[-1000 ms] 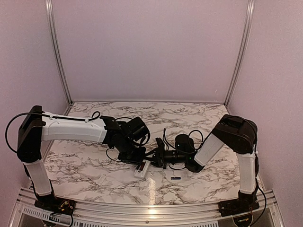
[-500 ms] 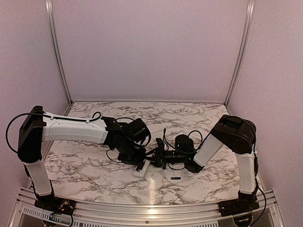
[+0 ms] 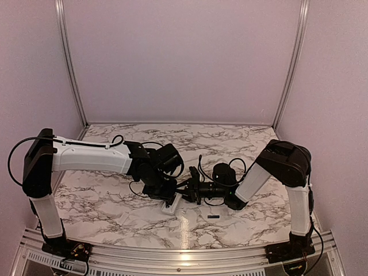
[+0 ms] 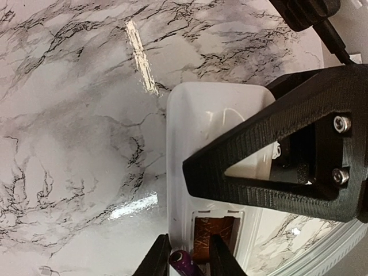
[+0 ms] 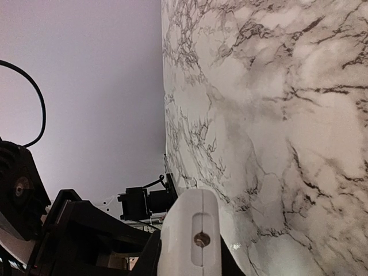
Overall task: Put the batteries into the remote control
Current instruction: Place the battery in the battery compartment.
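Compared with a second ago, the left gripper sits about as high over the remote control, hiding about as much of it from above. The remote is held above the marble table near its front middle, with its compartment open. A battery sits between the left fingers right at that opening. The fingers stand slightly parted, with a sliver of gap on one side, so I cannot tell whether they are gripping it. The right gripper is clamped on the remote's end, steadying it. This looks like seating the first cell. The next move likely calls for pressing it flat, then fetching the second battery lying nearby.
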You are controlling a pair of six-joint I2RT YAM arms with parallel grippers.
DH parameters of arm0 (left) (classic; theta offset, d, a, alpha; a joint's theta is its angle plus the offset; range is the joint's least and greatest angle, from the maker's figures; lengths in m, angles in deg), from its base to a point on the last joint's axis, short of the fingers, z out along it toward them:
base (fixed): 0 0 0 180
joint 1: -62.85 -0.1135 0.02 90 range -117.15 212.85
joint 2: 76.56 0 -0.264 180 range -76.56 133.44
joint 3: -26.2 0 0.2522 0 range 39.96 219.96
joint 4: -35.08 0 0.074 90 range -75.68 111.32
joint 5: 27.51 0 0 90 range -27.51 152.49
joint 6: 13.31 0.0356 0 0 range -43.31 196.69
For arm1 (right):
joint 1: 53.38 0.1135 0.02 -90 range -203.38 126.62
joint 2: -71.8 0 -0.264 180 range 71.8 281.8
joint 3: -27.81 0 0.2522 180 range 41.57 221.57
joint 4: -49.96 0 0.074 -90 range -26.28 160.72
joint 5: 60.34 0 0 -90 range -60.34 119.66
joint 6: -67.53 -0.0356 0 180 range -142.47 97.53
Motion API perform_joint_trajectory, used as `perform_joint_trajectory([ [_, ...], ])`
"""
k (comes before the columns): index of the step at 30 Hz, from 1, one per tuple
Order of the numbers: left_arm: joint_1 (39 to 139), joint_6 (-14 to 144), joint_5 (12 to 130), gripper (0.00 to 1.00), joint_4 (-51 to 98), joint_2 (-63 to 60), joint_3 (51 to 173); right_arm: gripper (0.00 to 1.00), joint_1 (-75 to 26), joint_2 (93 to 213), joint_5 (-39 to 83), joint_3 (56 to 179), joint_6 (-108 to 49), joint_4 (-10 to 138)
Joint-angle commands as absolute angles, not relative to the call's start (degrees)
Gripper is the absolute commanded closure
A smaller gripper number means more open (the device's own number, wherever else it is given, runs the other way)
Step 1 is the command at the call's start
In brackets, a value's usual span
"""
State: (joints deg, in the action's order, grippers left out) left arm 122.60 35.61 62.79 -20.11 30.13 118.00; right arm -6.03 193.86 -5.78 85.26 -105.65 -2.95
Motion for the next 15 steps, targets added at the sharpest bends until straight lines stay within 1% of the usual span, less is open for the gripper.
perform_joint_trajectory([
  [1, 123.0, 36.5, 61.5, 0.73, -21.6, 30.4, 120.3, 1.0, -5.6, 194.2, -6.0, 86.5, -106.0, -6.8],
  [6, 123.1, 37.1, 61.5, 0.7, -21.5, 29.8, 121.0, 1.0, -5.6, 194.3, -5.9, 86.4, -105.9, -6.6],
  [15, 123.3, 37.6, 62.3, 0.69, -20.3, 29.4, 120.8, 1.0, -5.6, 194.5, -6.0, 86.5, -106.1, -6.9],
])
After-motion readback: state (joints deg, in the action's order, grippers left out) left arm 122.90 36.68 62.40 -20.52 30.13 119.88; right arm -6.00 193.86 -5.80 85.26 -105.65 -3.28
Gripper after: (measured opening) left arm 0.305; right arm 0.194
